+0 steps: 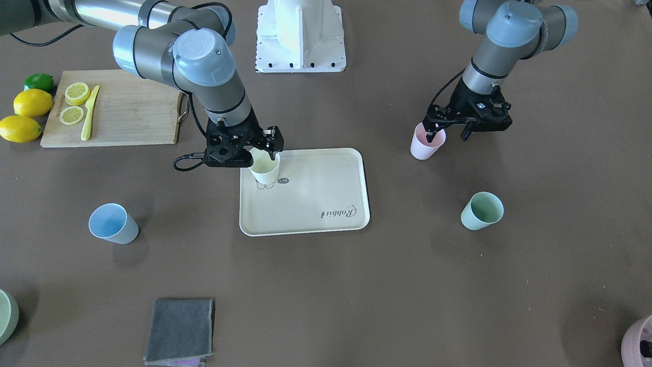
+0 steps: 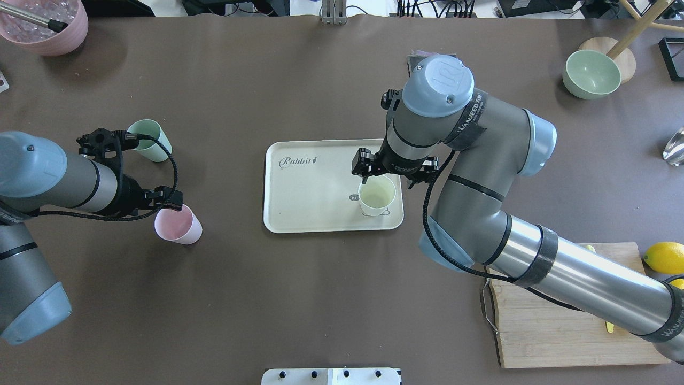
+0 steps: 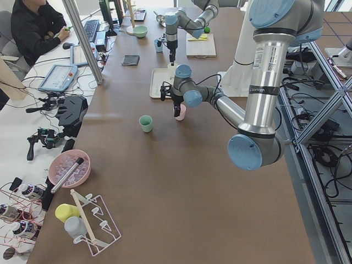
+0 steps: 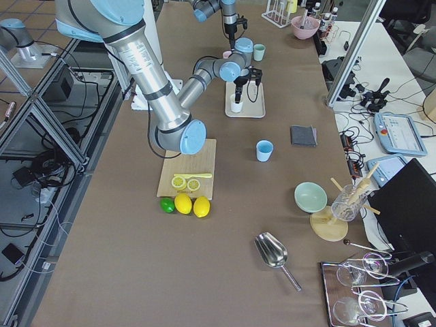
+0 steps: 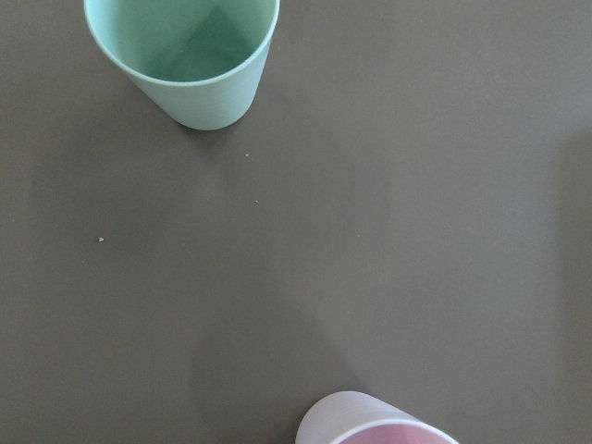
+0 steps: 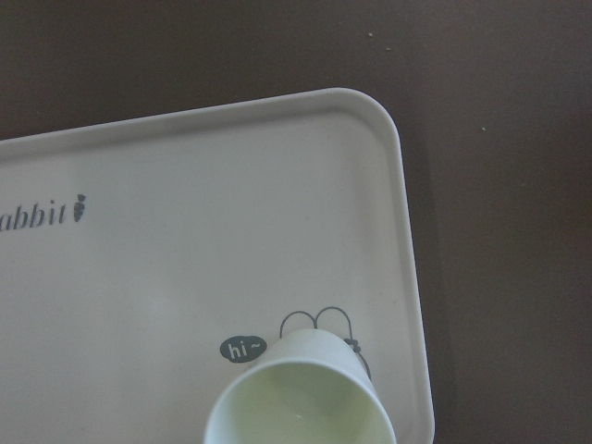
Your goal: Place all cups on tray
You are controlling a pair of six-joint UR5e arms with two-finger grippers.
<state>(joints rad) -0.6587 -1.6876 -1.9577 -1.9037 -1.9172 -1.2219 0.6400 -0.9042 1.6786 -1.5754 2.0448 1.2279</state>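
Note:
The cream tray (image 1: 316, 204) (image 2: 310, 203) lies mid-table. A pale yellow cup (image 1: 266, 172) (image 2: 377, 197) (image 6: 301, 398) stands upright at its corner, over the rabbit drawing. My right gripper (image 1: 265, 150) (image 2: 389, 182) hovers at this cup's rim with its fingers apart. The pink cup (image 1: 425, 148) (image 2: 179, 227) stands on the table off the tray. My left gripper (image 1: 448, 133) is open over it, one finger inside the rim and one outside. The mint cup (image 1: 481, 211) (image 5: 190, 65) and the blue cup (image 1: 112, 224) stand alone on the table.
A bamboo cutting board (image 1: 127, 109) with lemon slices and a yellow knife lies near the right arm, whole lemons (image 1: 30, 104) beside it. A grey cloth (image 1: 181, 331), a sage bowl (image 2: 590, 74) and a mauve pot (image 2: 45, 24) sit along the table's far side.

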